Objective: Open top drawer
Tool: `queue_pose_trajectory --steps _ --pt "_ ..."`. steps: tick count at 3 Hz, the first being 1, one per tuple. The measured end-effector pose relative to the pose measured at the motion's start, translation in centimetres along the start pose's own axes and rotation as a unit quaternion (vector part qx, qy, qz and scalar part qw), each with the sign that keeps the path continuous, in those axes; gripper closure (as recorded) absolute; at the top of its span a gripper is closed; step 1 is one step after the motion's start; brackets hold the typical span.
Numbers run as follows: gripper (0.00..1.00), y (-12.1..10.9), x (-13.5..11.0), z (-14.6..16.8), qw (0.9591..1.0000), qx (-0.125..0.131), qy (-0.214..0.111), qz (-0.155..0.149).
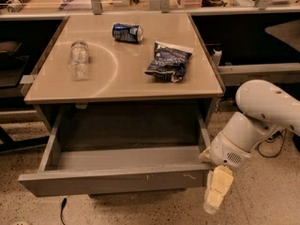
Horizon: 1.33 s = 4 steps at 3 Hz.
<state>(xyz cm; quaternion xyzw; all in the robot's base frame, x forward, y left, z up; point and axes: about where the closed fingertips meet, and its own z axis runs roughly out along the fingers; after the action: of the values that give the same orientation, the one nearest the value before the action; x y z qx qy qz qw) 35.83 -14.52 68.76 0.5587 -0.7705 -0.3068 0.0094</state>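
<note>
The top drawer (112, 182) is pulled far out from under the tan tabletop. Its grey front panel has small white scuff marks, and its grey box interior (126, 156) holds nothing I can see. My gripper (214, 196) hangs on the white arm just off the drawer's right front corner, its cream-coloured fingers (219, 185) pointing down toward the floor. It holds nothing that I can see. The lower drawers are mostly hidden under the open one.
On the tabletop (51, 90) lie a clear plastic bottle (78, 59), a blue can (127, 32) and a dark chip bag (167, 62). Dark desks stand on both sides. A cable (61, 210) lies on the speckled floor near the drawer front.
</note>
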Motion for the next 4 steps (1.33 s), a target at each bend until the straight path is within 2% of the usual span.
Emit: queue_pose_trajectory --steps 3,4 --pt "0.00 1.2 1.2 1.1 0.9999 -0.012 0.003 0.006" --pt "0.00 1.9 2.1 1.3 0.9998 0.001 0.003 0.020"
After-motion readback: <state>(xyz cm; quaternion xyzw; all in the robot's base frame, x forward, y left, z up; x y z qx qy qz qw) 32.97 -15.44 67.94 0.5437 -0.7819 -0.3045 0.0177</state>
